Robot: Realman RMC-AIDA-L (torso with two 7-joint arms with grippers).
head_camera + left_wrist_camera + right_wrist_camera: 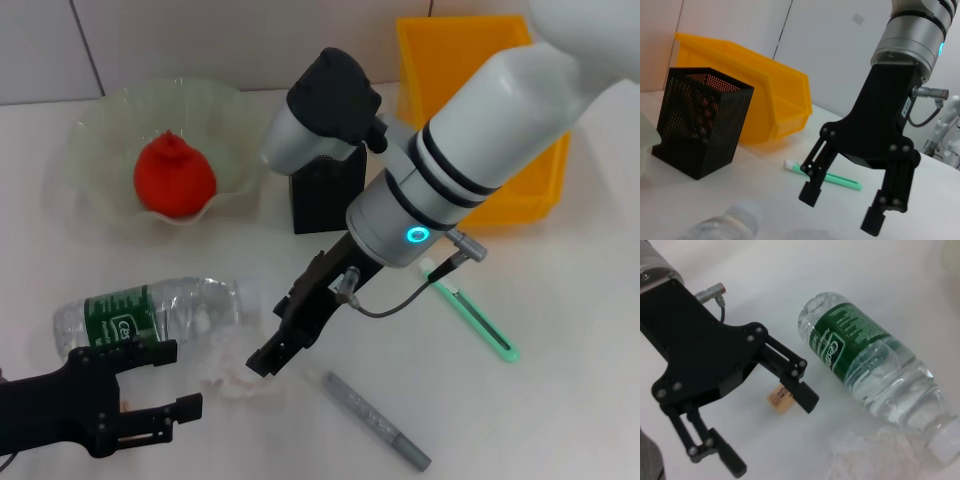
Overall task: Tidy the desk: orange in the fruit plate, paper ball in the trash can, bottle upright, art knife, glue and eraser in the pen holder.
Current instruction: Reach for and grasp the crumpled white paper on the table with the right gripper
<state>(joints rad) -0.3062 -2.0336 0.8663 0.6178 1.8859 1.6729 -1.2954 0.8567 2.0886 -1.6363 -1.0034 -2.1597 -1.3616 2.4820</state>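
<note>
White and crumpled, the paper ball (232,362) lies on the desk (560,400) hard against the cap end of the bottle (150,315), which lies on its side. The right gripper (283,342) hangs just above the wad's far edge with its two fingers spread, nothing between them. The risk, as I judge it, is the crowding: if the fingers come down here, one may land on the bottle's neck instead of paper, and the round bottle could roll away or be pinched along with the wad; loose paper may also slip out of a shallow pinch on the way to the trash can (480,110), which stands well apart behind the right arm. The left gripper (150,395) sits low at the near edge beside the bottle's base, its fingers also apart and holding nothing; the right wrist view shows the eraser (780,398) lying on the desk beyond one of its fingers, so a careless move there could nudge it. The orange (175,178) already rests in the fruit plate (100,125). The pen holder (325,195) stands between plate and trash can, and a green knife (470,312) and a grey glue stick (375,420) lie on the desk, waiting.
</note>
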